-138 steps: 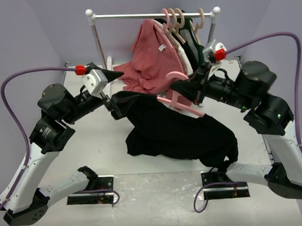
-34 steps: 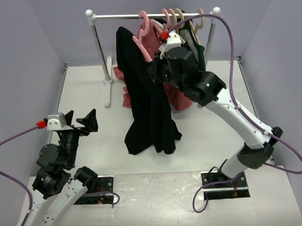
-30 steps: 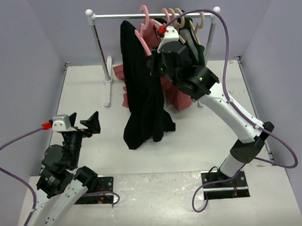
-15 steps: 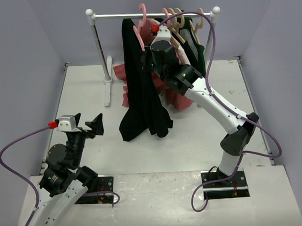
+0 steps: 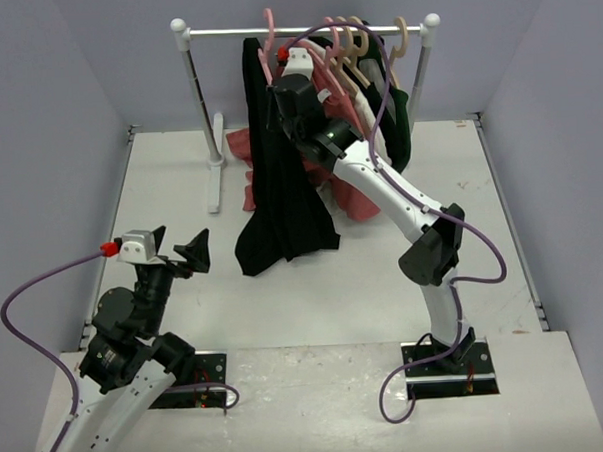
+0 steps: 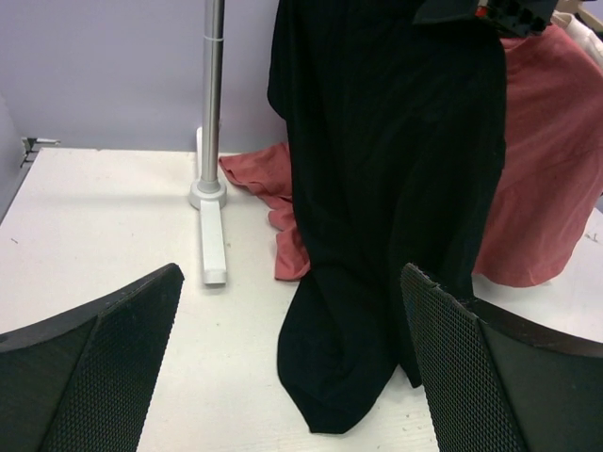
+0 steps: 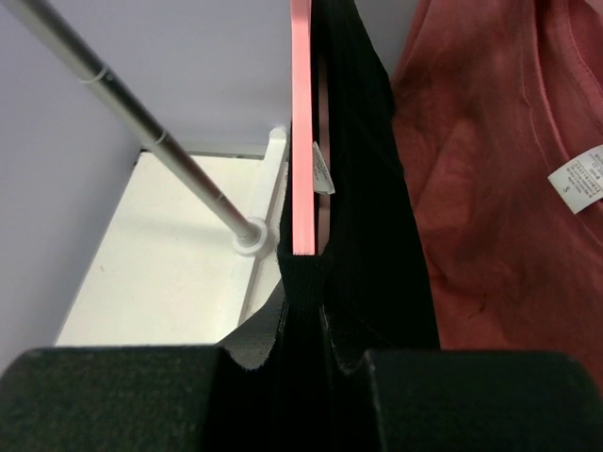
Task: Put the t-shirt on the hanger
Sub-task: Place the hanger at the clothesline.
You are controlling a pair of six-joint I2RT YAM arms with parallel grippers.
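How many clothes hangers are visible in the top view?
5: the pink hanger under the black t-shirt, left; another pink hanger right of it; two beige hangers next; one beige hanger near the right post. The cable may hide more.

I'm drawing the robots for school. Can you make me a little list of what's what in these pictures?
t-shirt: black, hung on the pink hanger, bottom resting on the table
hanger hook: up by the rail
right gripper: shut on the t-shirt just under the hanger
left gripper: open, empty, apart from the clothes
red shirt: beside the t-shirt
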